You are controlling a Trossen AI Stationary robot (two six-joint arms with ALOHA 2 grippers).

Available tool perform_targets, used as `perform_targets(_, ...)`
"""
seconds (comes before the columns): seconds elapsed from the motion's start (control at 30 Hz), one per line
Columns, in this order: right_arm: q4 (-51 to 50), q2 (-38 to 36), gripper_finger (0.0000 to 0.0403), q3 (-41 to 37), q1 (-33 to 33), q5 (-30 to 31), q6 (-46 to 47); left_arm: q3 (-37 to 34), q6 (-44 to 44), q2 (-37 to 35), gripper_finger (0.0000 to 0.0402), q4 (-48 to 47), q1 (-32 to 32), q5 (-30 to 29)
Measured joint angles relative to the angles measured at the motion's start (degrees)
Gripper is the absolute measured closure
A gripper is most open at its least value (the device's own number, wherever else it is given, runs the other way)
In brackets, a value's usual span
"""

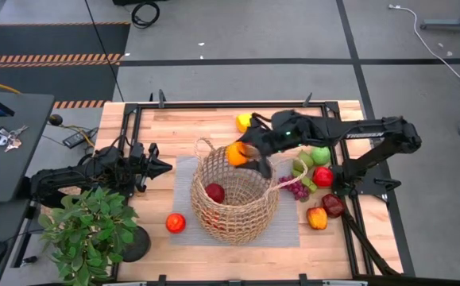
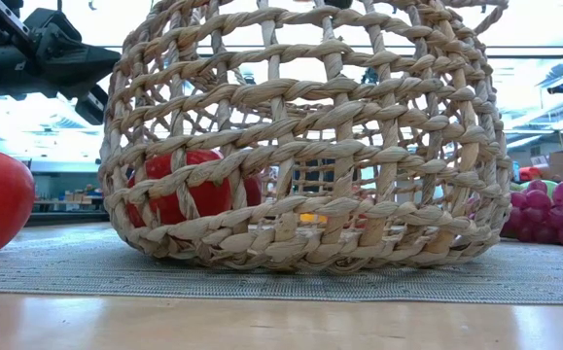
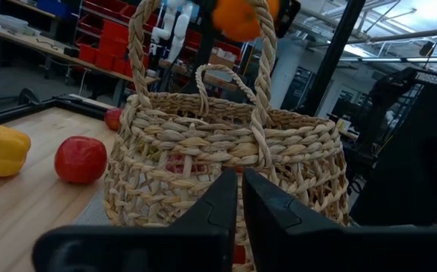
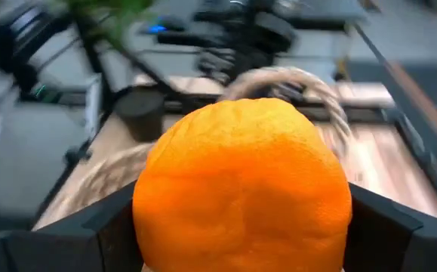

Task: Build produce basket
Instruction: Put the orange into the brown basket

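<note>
The orange (image 1: 236, 153) sits clamped between the jaws of the right gripper (image 1: 245, 156), above the rim of the basket (image 1: 233, 218), where a red apple (image 1: 214, 192) already lies. To do it well, bring the jaws over the middle, lower, then release. The left gripper (image 1: 160, 167) waits beside the basket with its jaws closed, empty.

The high view looks straight down on the whole desk (image 1: 237, 127), with the basket (image 1: 233, 195) near centre and the orange (image 1: 236, 153) at its 12 o'clock rim. The low view sits at desk height, very close to the basket (image 2: 305, 136), facing level into the room. The left wrist view faces the basket (image 3: 226, 151) closely past its fingers (image 3: 210, 219); the right wrist view is filled by the orange (image 4: 241, 189).
</note>
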Motion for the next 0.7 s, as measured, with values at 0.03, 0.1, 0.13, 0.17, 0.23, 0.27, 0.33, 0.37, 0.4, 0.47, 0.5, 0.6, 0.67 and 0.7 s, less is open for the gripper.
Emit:
perform_targets(0.03,1.16,1.04,0.0064,0.02,-0.03,1.42,3.55,0.0,0.01,0.0,0.0374,-0.05,0.0,0.0)
perform_targets(0.1,1.82,3.55,0.0064,0.0,-0.07,2.44,9.6,0.01,0.02,0.0,0.0372,0.1,0.0,-0.01)
perform_targets(0.13,2.96,4.92,0.0064,0.01,-0.04,2.52,11.88,0.0,0.0,0.0,0.0371,-0.11,0.01,-0.01)
perform_targets(0.17,3.37,6.44,0.0064,0.0,-0.01,2.48,13.82,0.0,0.03,0.01,0.037,-0.2,0.0,0.01)
perform_targets(0.23,4.38,9.0,0.0063,0.0,-0.02,2.49,16.9,0.0,0.02,0.0,0.0367,0.04,-0.01,-0.01)
perform_targets(0.27,4.65,10.29,0.0063,0.0,-0.06,2.45,18.21,-0.01,0.0,0.0,0.0366,-0.08,0.0,-0.01)
perform_targets(0.33,4.23,12.36,0.0063,0.23,-0.41,0.59,19.69,0.01,0.04,0.0,0.0366,0.02,-0.01,-0.01)
perform_targets(0.37,3.03,13.38,0.0062,0.77,-0.64,-1.14,19.88,-0.01,0.0,0.0,0.0366,-0.02,0.01,-0.01)
perform_targets(0.4,1.81,14.12,0.0062,1.38,-0.87,-2.66,19.87,-0.01,0.0,0.0,0.0368,-0.05,0.01,-0.01)
perform_targets(0.47,-1.32,15.55,0.0062,2.89,-1.0,-4.59,19.49,-0.01,0.04,0.0,0.037,-0.01,0.01,-0.01)
perform_targets(0.5,-3.28,16.28,0.0062,3.76,-1.08,-4.84,18.83,0.01,0.01,0.0,0.0371,-0.05,0.0,-0.01)
perform_targets(0.6,-8.42,18.9,0.0062,6.02,-1.05,-4.64,16.17,-0.01,0.04,0.0,0.0374,-0.05,-0.01,0.01)
perform_targets(0.67,-10.48,20.6,0.0062,7.27,-1.07,-4.45,14.55,0.0,0.0,0.0,0.0373,-0.03,0.01,-0.01)
perform_targets(0.7,-11.59,21.57,0.0062,7.96,-1.07,-4.45,13.65,0.01,0.01,0.0,0.0372,-0.05,0.01,0.0)
